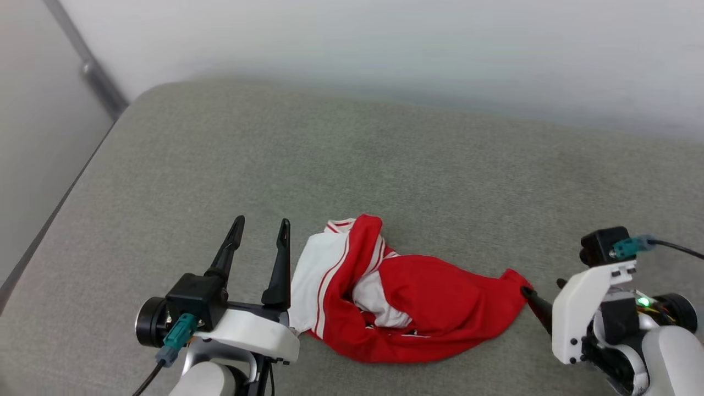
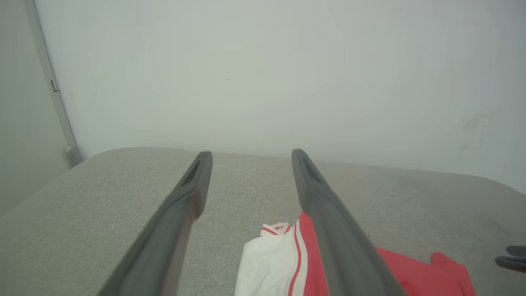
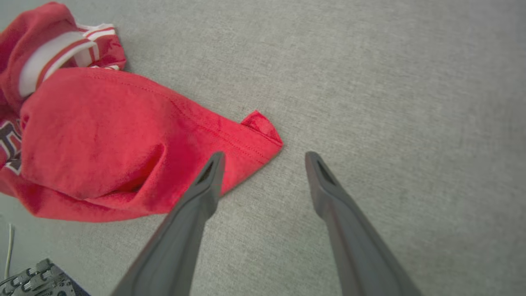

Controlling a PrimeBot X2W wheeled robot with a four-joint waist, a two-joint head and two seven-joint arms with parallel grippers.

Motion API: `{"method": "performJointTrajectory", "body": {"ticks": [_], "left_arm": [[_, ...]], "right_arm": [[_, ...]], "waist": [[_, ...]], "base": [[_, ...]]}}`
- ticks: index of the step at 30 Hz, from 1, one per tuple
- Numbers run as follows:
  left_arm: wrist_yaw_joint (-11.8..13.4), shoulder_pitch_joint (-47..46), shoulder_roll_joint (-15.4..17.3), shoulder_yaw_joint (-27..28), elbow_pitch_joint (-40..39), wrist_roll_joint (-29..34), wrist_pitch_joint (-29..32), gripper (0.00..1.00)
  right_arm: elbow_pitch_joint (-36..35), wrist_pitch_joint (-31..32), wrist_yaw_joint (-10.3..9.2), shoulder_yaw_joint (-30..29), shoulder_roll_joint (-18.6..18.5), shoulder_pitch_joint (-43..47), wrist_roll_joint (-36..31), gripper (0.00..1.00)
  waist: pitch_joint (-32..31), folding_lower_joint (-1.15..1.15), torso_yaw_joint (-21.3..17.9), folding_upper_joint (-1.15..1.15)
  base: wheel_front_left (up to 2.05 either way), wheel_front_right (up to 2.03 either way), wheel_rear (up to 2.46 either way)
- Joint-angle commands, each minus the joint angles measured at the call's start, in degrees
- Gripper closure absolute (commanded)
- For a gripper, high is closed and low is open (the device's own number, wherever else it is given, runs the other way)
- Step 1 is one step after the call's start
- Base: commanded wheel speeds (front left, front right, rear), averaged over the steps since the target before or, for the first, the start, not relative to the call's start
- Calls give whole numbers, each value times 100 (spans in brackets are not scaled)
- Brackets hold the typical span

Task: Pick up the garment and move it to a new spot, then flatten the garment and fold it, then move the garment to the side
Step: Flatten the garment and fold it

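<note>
Red cloth lies bunched in the lower middle of the head view: the red jersey-style T-shirt (image 1: 440,308) with white short sleeves and red-and-white striped trim sits crumpled on the grey woven padded surface (image 1: 352,154), with a pale wall (image 1: 385,44) across the top of the frame. A white sleeve is folded over at the heap's left end, and a scrap of dark lettering peeks from the folds near its lower edge. At the lower left, the left gripper (image 1: 262,221) has its two long dark fingers spread wide and holding nothing, the nearer finger just beside the white sleeve. At the lower right, the right gripper (image 1: 543,286) is also spread wide and empty. In the right wrist view one finger crosses the shirt's red hem corner while the other stands over bare surface; whether that finger touches the cloth is hard to say.
</note>
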Motion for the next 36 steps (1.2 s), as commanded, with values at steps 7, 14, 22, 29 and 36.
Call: {"method": "performJointTrajectory", "body": {"ticks": [7,14,22,29,36], "left_arm": [[-104,-236,-167,-27,99,86,-121,0],[-163,-248,-266,36,201,109,-153,0],[-200,-166,-288,126,286,124,-169,0],[-178,-50,-183,181,282,114,-164,0],[-147,72,-55,212,224,85,-79,0]], "right_arm": [[854,585,-4,709,-417,-823,318,0],[1964,1031,-4,998,-433,-952,543,0],[2293,1114,-2,1162,-306,-1035,726,100],[1468,609,-4,868,-538,-1240,711,100],[338,568,-3,-223,-514,-220,399,100]], "waist": [[465,0,693,0],[559,0,842,0],[448,0,668,0],[202,0,173,0],[29,0,-493,0]], "base": [[0,0,0],[0,0,0],[0,0,0],[0,0,0],[0,0,0]]}}
